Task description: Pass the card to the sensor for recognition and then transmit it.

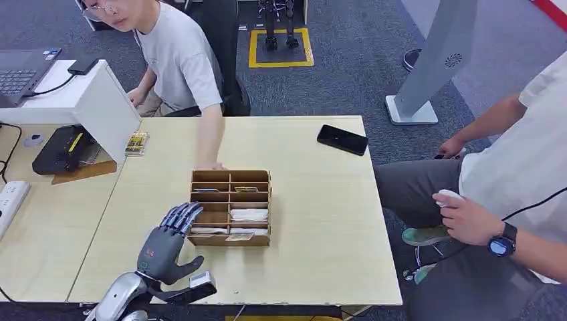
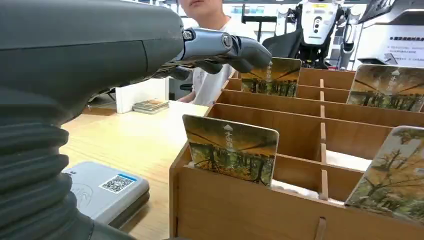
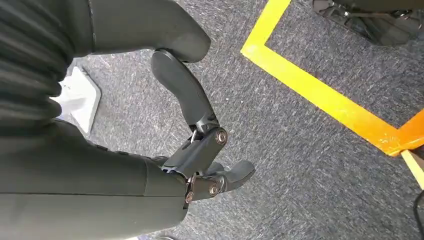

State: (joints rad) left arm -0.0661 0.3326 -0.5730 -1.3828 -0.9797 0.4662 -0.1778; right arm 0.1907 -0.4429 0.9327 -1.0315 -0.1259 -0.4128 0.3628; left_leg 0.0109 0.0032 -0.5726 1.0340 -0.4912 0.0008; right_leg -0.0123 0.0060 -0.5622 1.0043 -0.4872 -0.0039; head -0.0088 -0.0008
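Observation:
A wooden card box (image 1: 231,207) with several compartments stands mid-table. Landscape-printed cards stand upright in it; the nearest card (image 2: 232,150) sits in a front corner compartment, with others behind it (image 2: 272,76) and to the side (image 2: 387,86). My left hand (image 1: 170,237) hovers at the box's left front corner, fingers (image 2: 220,47) stretched over the compartments and holding nothing. The grey card sensor (image 2: 107,192) with a QR label lies on the table beside the box, near my left wrist (image 1: 202,279). My right hand (image 3: 205,160) hangs over the grey carpet, holding nothing.
A person's hand (image 1: 212,164) rests at the box's far edge. A second person (image 1: 508,200) sits at the right side. A black phone (image 1: 342,139) lies at the far right, and a stack of cards (image 1: 136,143) beside a white panel (image 1: 100,100).

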